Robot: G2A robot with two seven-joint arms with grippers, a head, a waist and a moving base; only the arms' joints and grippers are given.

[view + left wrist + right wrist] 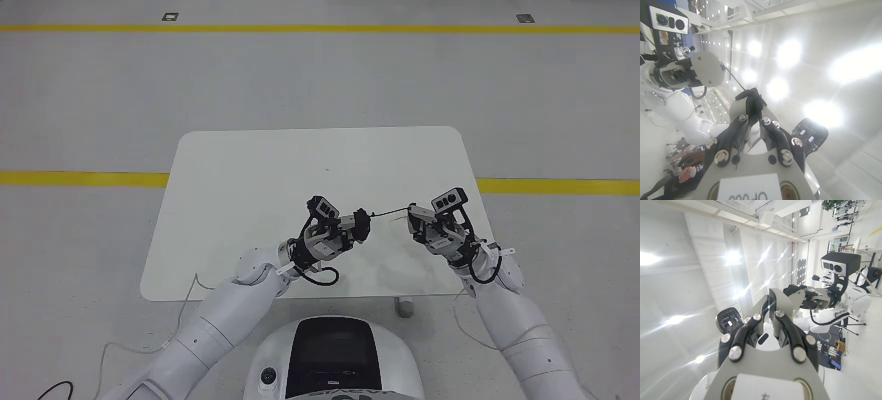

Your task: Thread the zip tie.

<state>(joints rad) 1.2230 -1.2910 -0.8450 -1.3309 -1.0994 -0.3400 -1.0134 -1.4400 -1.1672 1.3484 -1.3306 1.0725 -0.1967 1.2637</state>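
A thin black zip tie (388,211) is stretched in the air above the white table (250,170), between my two grippers. My left gripper (362,222) is shut on one end, which appears as a dark bunch between its fingertips (753,105). From there the strap (734,77) runs to my right gripper (722,68), farther off. My right gripper (413,220) is shut on the other end, and its pads (773,300) are pressed together. The left gripper (789,291) faces it from a short distance.
Both arms hover over the table's near right part. The tabletop (320,160) under and beyond them is bare. Yellow floor lines (80,179) run past the table on both sides.
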